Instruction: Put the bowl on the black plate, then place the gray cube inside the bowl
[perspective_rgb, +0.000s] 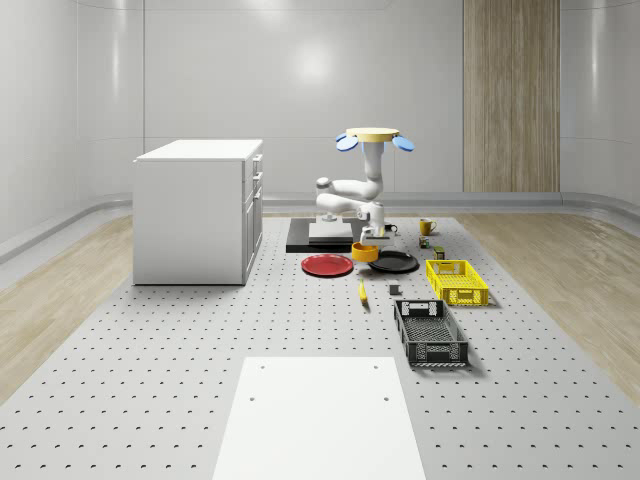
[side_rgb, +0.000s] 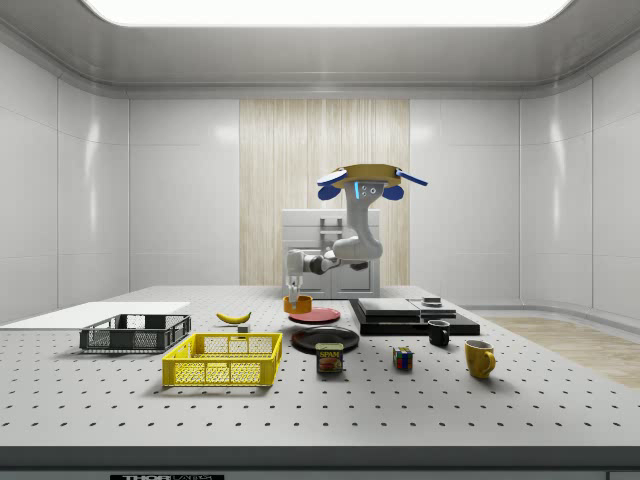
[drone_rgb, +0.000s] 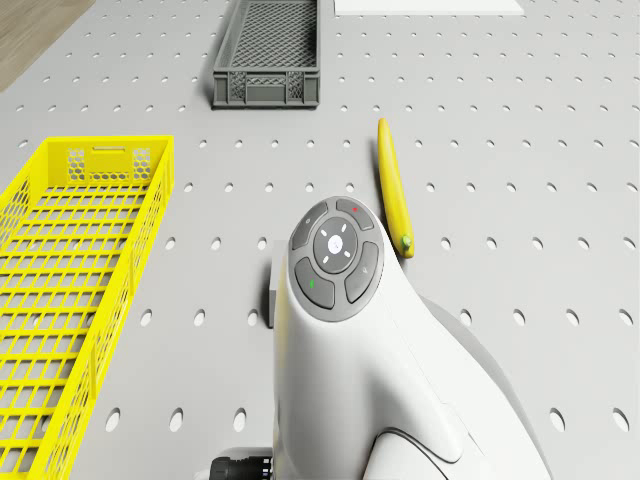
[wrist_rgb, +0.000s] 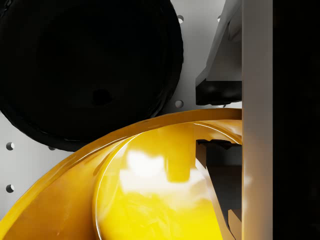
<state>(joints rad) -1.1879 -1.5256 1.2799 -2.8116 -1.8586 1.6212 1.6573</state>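
**Desk:** Start with the whole-scene view.

**Me:** I see the drone (perspective_rgb: 371, 137) hovering above the far middle of the perforated table (perspective_rgb: 150, 380), its arm bent down to the gripper (perspective_rgb: 367, 238) at frame centre. The orange bowl (perspective_rgb: 364, 251) hangs from it, just above the table, between the red plate (perspective_rgb: 327, 265) and the black plate (perspective_rgb: 394, 262). A yellow crate (perspective_rgb: 457, 281) and a dark crate (perspective_rgb: 430, 333) sit lower right, and a white cabinet (perspective_rgb: 198, 210) at left.

**Desk:** Side view?

**Me:** The drone (side_rgb: 366, 179) floats at centre frame, in front of the wood panel. The gripper (side_rgb: 296, 283) holds the bowl (side_rgb: 297, 303) off the table, with the red plate (side_rgb: 314, 316) just beside and below it and the black plate (side_rgb: 325, 338) nearer the camera. A banana (side_rgb: 234, 318) lies to their left.

**Desk:** Drone view?

**Me:** The arm's white link fills the lower middle. A small gray block, which I take for the gray cube (drone_rgb: 271, 298), peeks out at its left edge. The banana (drone_rgb: 394, 187) is right of centre, the yellow crate (drone_rgb: 75, 270) at left, and the dark crate (drone_rgb: 268, 53) at the top.

**Desk:** Wrist view, and the jaws?

**Me:** The jaws are clamped on the bowl's (wrist_rgb: 150, 190) rim at right: one finger (wrist_rgb: 217, 80) outside the rim, the other inside. The bowl fills the lower frame; the black plate (wrist_rgb: 85, 70) is upper left, beyond it.
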